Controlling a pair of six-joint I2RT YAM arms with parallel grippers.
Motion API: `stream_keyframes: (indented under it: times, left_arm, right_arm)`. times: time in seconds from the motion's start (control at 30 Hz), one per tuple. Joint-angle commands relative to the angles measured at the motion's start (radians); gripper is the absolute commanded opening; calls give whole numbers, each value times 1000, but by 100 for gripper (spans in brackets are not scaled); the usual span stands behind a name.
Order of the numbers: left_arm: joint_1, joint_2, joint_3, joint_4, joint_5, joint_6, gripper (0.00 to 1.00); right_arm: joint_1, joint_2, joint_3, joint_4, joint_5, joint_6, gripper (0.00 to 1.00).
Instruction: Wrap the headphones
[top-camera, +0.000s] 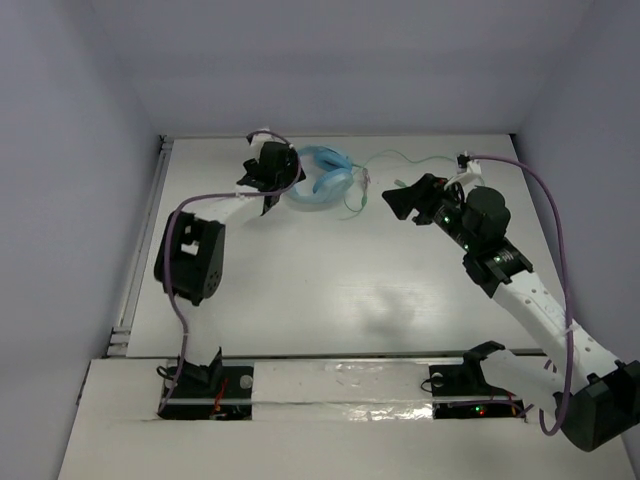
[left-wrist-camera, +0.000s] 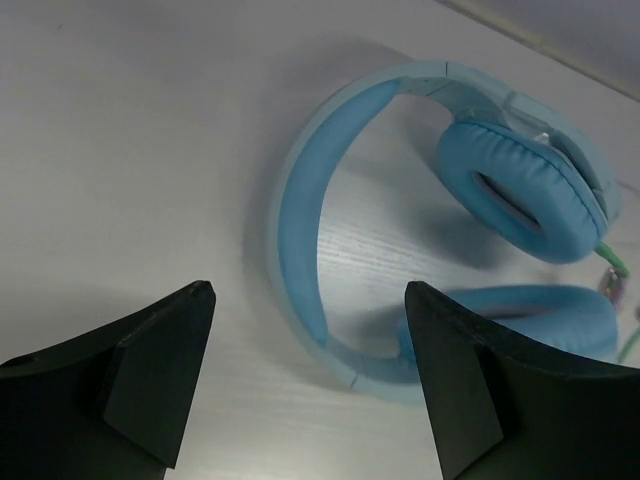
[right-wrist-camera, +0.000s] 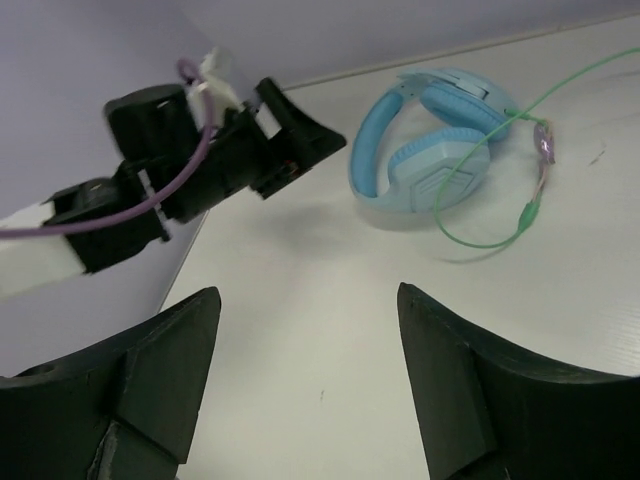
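1. Nearest the arm bases and off to the right of the headphones (top-camera: 322, 180), the right gripper (right-wrist-camera: 307, 292) is hanging with its jaws spread wide, holding nothing and facing the headphones across the bare table (top-camera: 350, 290). Coming in too low could be scraping its fingers on the surface. Coming in too high could be closing them on air above the thin cord.
2. Just left of the headphones, the left gripper (left-wrist-camera: 310, 292) is hovering over the headband, its jaws parted and empty. The band is smooth and curved, so an off-centre squeeze could be sending the headset skating or twisting out from between the fingers.
3. The headphones themselves are lying on the table's far half, between the two grippers, with nothing pinning them down. Any tug on the cord now could be dragging the whole headset rather than winding anything.
4. Beside the right cup, the pale green cable (right-wrist-camera: 470, 235) is lying in loose loops before trailing away right of the headphones. Grabbing one strand of a loop could be tightening it into a knot, and a hard pull could be straining the joint at the cup.
5. Behind the headphones, the back wall (top-camera: 330, 60) is standing close, leaving little room for wide wrapping sweeps.
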Motion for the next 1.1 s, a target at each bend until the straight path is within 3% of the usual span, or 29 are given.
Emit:
stream_keyframes:
  times: [0.0,0.17,0.5,0.77,0.87,0.93,0.97,1.07]
  left_arm:
    - [13,117,169,-77,-21,65,74]
    - [13,292,372,-204,-31,96,69]
    - [13,382,401,-230,-45,113,62]
    - [13,436,460,-244,-27,119,48]
    - [13,468,502,-259,-16,125,35]
    - [13,494,533,-287,-8,128,17]
    - [13,490,536,-292,-7,130,0]
    - [13,400,477,-264,-8,149,0]
  right_arm:
    - [7,-3,-1,81,-32,-2,77]
    - [7,-6,-5,88,-35,-4,77]
    - [7,0,-11,102,-35,1,76]
    - [16,-1,-13,107,-31,7,74]
    - [16,-3,-8,98,-26,4,74]
    - [16,-6,-8,99,-20,2,73]
    - [16,-6,-11,102,-18,4,72]
    - [16,5,-8,96,-14,-5,62]
